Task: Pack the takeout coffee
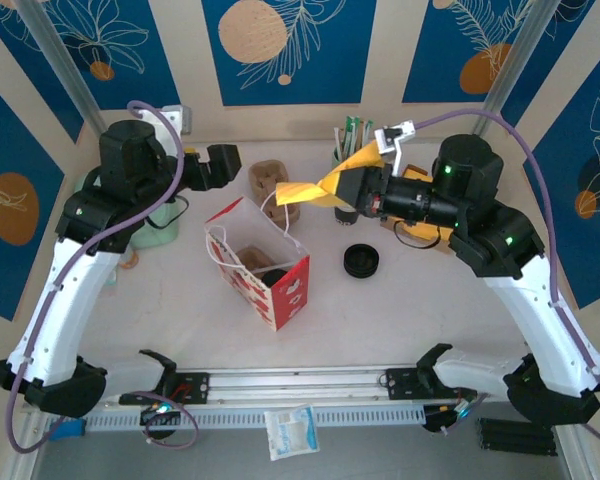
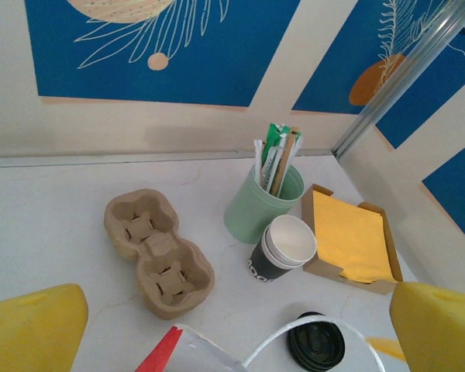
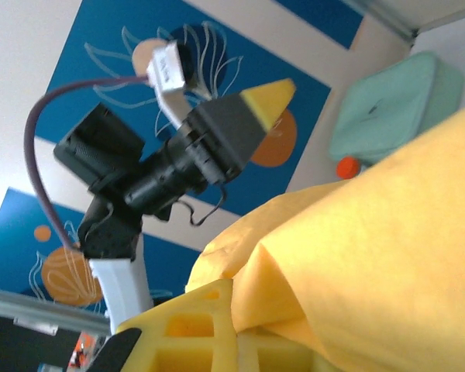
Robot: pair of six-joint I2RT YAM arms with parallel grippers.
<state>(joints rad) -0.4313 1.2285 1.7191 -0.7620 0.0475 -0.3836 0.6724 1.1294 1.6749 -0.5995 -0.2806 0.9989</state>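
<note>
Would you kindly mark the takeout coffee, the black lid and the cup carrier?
takeout coffee (image 2: pixel 289 240): left wrist view, open top.
black lid (image 2: pixel 316 342): left wrist view, top face.
cup carrier (image 2: pixel 157 250): left wrist view, middle.

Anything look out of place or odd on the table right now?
Yes. The right gripper holds a crumpled yellow napkin in the air, twisted rather than flat. The takeout coffee stands uncovered, a black lid lying apart from it. A white packet lies by the near rail.

Ahead of the left gripper (image 2: pixel 234 298), bare table (image 2: pixel 62 194) lies open between the cup carrier (image 2: pixel 159 252) and the takeout coffee (image 2: pixel 285 249). The green stick cup (image 2: pixel 260 205) and napkin box (image 2: pixel 325 269) crowd the coffee.
</note>
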